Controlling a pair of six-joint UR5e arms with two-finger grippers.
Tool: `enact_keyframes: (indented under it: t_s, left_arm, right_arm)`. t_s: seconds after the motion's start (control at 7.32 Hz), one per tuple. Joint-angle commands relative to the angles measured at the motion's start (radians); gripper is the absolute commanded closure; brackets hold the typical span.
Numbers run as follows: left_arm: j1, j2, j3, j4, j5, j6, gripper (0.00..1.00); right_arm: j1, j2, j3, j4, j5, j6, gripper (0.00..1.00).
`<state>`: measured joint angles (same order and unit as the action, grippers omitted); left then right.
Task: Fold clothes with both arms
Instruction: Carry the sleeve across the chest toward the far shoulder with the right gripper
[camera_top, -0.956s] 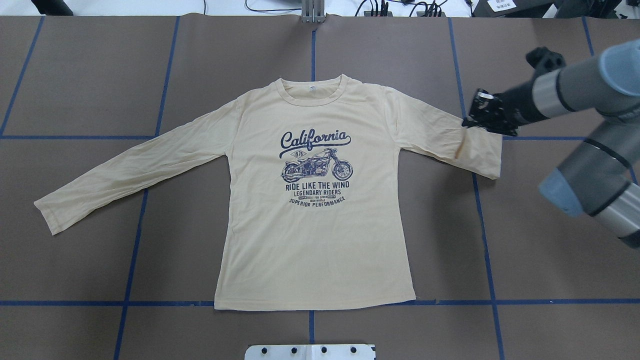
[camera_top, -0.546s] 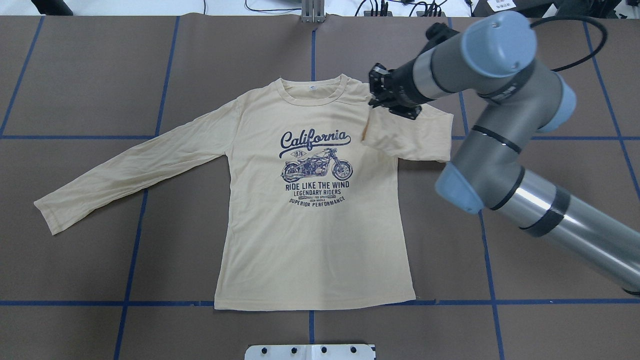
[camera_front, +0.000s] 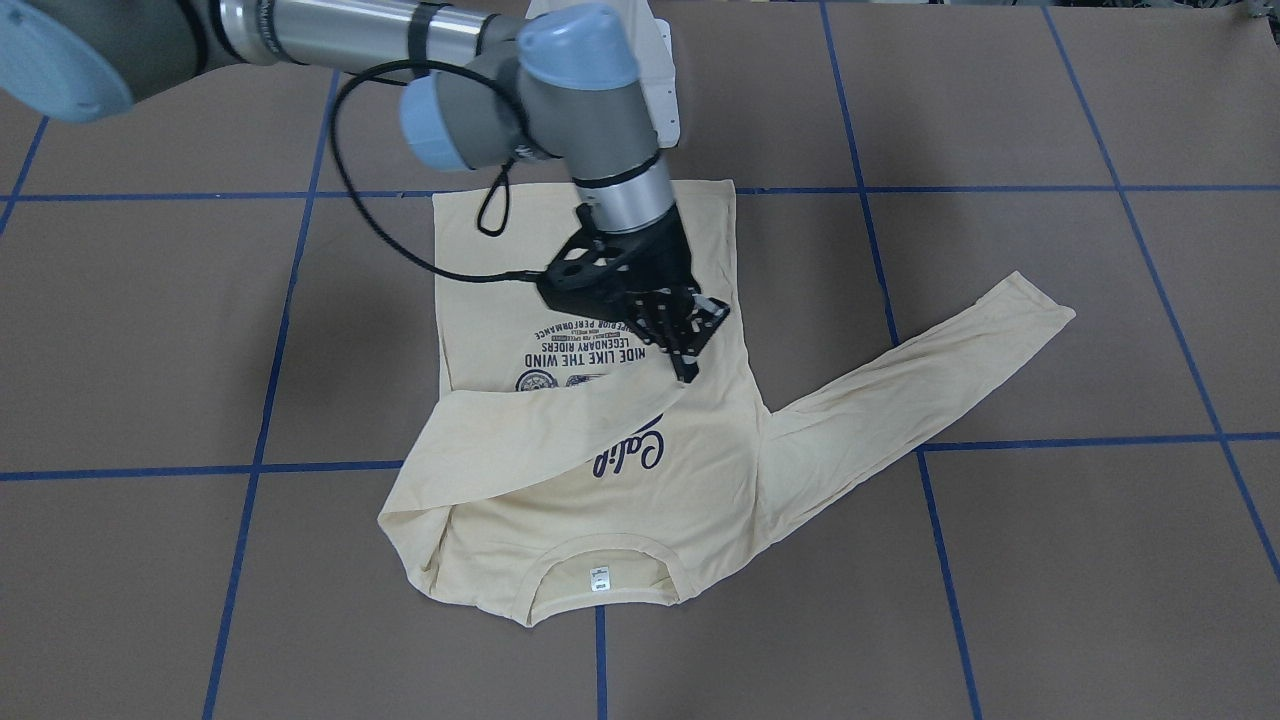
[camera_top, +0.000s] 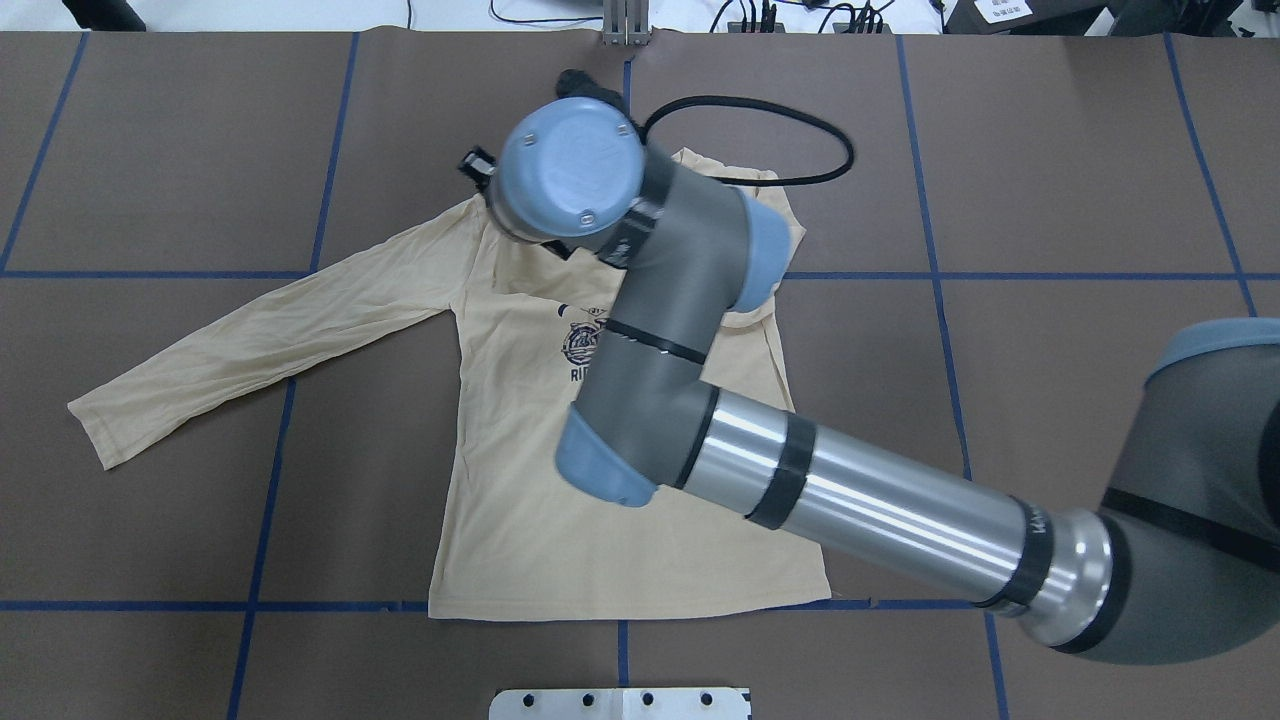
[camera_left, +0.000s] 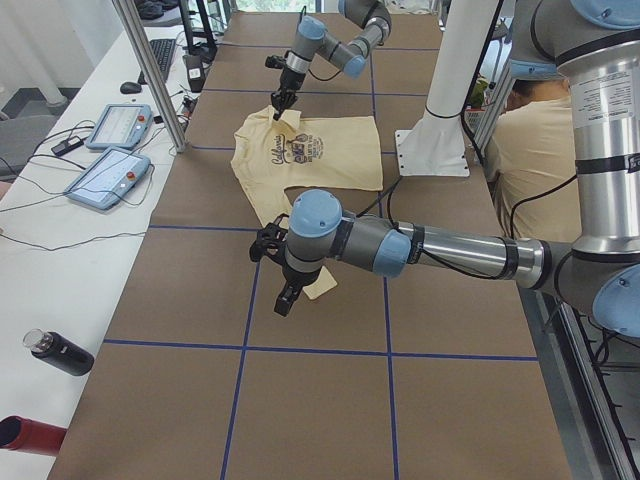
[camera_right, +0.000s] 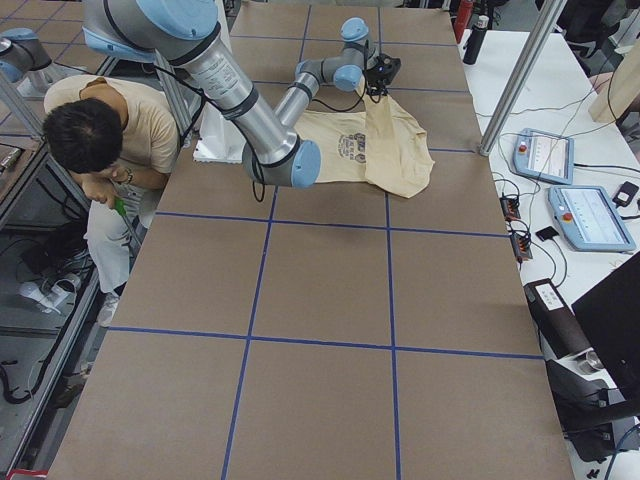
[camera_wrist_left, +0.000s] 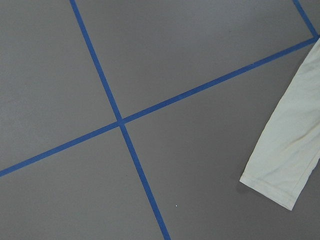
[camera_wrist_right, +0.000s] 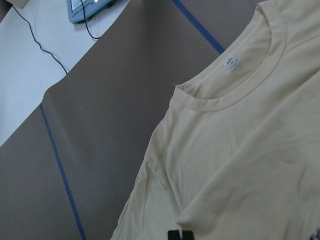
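Observation:
The cream-yellow T-shirt (camera_front: 600, 500) lies flat, print up, on the brown table, neck label (camera_front: 599, 578) away from my base. My right gripper (camera_front: 686, 374) is shut on the cuff of the right sleeve (camera_front: 540, 430), which is drawn over the chest and covers part of the navy print. In the overhead view the arm hides that gripper above the T-shirt (camera_top: 520, 520). The left sleeve (camera_top: 250, 345) lies stretched out flat. My left gripper (camera_left: 285, 300) hovers above its cuff (camera_wrist_left: 285, 165); it is open.
The white pedestal base (camera_top: 620, 703) stands at the robot's edge of the table. Blue tape lines (camera_top: 270, 440) cross the brown surface. Two teach pendants (camera_left: 115, 150) and bottles (camera_left: 60, 353) lie on the white side bench. A person (camera_right: 100, 140) crouches beside the robot.
My right gripper has carried the right sleeve leftward, from beyond the shoulder to over the chest, and the arm now covers the collar and most of the print in the overhead view.

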<state>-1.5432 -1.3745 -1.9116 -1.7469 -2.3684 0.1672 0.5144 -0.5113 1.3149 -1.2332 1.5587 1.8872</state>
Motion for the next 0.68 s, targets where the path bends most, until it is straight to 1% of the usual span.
enact_keyframes:
  t_s: [0.0,0.14,0.27,0.41,0.55]
  left_arm:
    - [0.000,0.000,-0.004,0.001,0.000,0.000,0.00]
    - [0.000,0.000,-0.006,0.000,0.000,0.000,0.00]
    - [0.000,0.000,-0.004,0.000,0.000,0.002,0.00]
    - [0.000,0.000,-0.004,0.000,-0.002,0.002,0.00]
    - [0.000,0.002,-0.006,0.000,-0.002,0.002,0.00]
  right_arm:
    - [-0.065,0.086,-0.117,0.026,-0.052,0.001,1.00]
    - [-0.077,0.140,-0.228,0.068,-0.089,0.001,1.00]
    - [-0.077,0.172,-0.311,0.133,-0.098,0.003,1.00]
    - [-0.073,0.178,-0.318,0.144,-0.112,0.039,1.00]
    - [-0.068,0.203,-0.344,0.146,-0.152,0.096,0.91]
